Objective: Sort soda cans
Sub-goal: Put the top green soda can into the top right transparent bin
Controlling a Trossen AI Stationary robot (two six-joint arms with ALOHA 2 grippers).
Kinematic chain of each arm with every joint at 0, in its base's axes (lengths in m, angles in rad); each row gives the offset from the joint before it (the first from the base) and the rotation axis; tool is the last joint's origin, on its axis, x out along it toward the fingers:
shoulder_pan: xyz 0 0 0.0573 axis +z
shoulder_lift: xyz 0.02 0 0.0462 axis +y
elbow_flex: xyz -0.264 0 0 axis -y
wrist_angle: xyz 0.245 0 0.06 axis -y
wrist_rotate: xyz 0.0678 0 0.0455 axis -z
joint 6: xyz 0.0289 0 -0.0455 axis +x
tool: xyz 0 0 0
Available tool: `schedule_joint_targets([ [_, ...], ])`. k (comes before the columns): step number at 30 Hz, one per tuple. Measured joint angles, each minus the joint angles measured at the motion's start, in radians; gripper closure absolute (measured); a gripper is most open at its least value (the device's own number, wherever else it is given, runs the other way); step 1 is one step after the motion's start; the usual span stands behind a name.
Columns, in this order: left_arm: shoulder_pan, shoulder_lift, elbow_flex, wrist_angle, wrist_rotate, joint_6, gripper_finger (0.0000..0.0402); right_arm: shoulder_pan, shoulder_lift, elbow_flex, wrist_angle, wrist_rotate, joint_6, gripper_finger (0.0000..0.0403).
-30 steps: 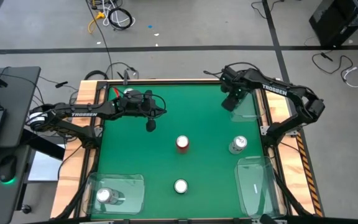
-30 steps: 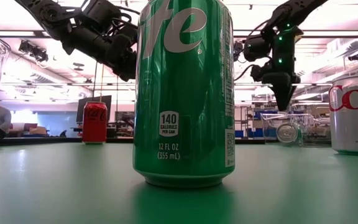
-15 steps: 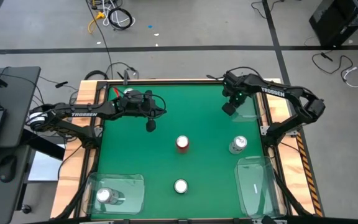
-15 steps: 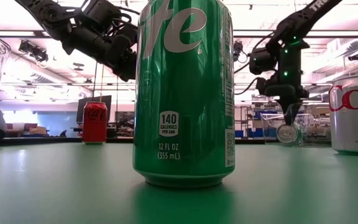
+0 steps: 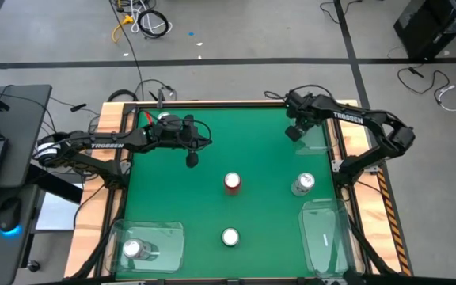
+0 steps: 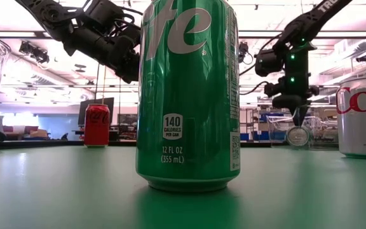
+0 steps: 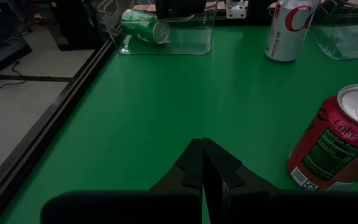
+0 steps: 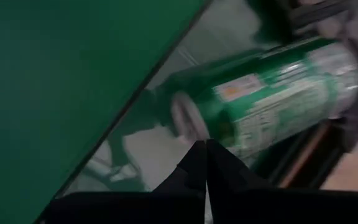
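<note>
Right gripper (image 5: 292, 132): jaws closed, empty, above far-right bin (image 5: 317, 136) holding a lying green can (image 8: 272, 93) | left gripper (image 5: 191, 161): jaws closed, idle, hanging above tabletop (image 5: 180, 198) | unsorted, upright: red can (image 5: 232, 182), silver can (image 5: 303, 184), green can (image 5: 229, 237).

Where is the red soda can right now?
The red can stands upright mid-table in the high view, between the silver can on its right and the left gripper up-left.

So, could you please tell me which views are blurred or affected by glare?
Right wrist view: the lying green can is smeared by motion blur. Low view: bright ceiling lights wash out the background, and the green can fills the middle of the frame. High and left wrist views look sharp.
</note>
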Motion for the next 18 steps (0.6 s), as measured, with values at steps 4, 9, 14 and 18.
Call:
schedule_joint_targets([
  [4,0.000,0.000,0.000,0.000,0.000,0.000,0.0400,-0.001,-0.020,0.015,0.003,0.100,-0.003,0.0403],
  [9,0.000,0.000,0.000,0.000,0.000,-0.002,0.0400,-0.025,-0.054,0.048,-0.002,0.082,-0.033,0.0403],
  [14,0.000,0.000,0.000,-0.002,-0.001,-0.002,0.0400,-0.042,-0.065,0.046,-0.061,-0.212,-0.004,0.0403],
  [18,0.000,0.000,0.000,-0.002,-0.001,0.000,0.0400,-0.041,-0.049,0.011,-0.055,-0.215,0.016,0.0403],
])
